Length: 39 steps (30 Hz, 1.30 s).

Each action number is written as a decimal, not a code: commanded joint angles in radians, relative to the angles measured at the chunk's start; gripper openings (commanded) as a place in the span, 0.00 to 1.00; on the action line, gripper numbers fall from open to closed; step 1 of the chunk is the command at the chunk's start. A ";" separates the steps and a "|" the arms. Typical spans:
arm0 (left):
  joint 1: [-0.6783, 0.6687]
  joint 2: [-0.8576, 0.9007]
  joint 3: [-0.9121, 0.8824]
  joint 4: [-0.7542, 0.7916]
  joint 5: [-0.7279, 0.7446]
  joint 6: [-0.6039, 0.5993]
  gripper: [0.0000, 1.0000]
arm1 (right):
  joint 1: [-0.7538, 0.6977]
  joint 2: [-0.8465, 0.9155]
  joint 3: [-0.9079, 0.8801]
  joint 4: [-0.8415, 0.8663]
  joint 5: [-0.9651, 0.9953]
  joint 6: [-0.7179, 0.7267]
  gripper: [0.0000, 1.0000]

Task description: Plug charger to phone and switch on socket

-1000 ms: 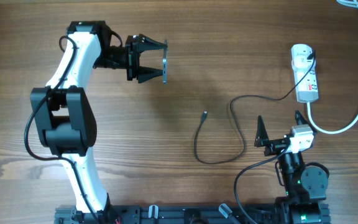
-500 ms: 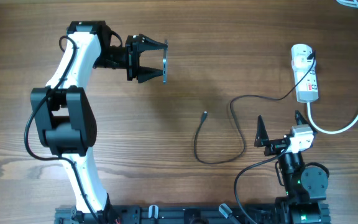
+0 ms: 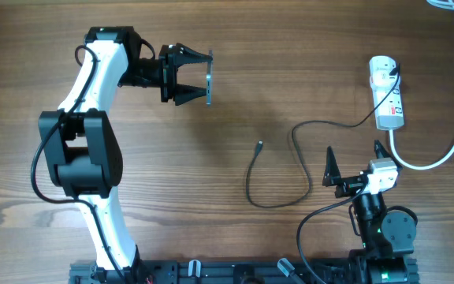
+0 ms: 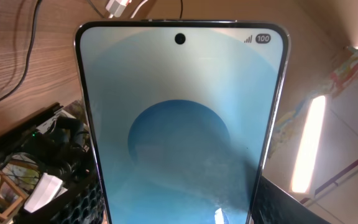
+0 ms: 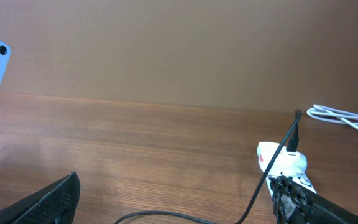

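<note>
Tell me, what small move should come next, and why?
Probably the right gripper, open and empty, should reach toward the charger's plug tip, which lies free on the table, because the left gripper holds the phone aloft.

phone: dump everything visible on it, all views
The phone is clamped in the left gripper, edge-on as a thin strip in the overhead view, screen toward the wrist camera. Screen lit: turquoise-blue circles, punch-hole camera top centre, signal bars, a 100 badge. Frame looks like silvery metal. The right wrist view shows a pale blue back corner with dark lenses. Its lower end is out of view; the charger tip lies well apart.
</note>
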 commanded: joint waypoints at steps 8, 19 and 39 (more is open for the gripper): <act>0.002 -0.045 -0.003 -0.004 0.054 0.024 0.70 | -0.004 -0.008 -0.001 0.003 0.013 -0.013 1.00; 0.002 -0.045 -0.003 -0.004 0.054 0.023 0.70 | -0.004 -0.005 0.030 0.409 -0.572 1.109 1.00; 0.002 -0.045 -0.003 -0.004 0.053 0.023 0.70 | 0.581 1.342 1.621 -1.201 0.094 0.608 1.00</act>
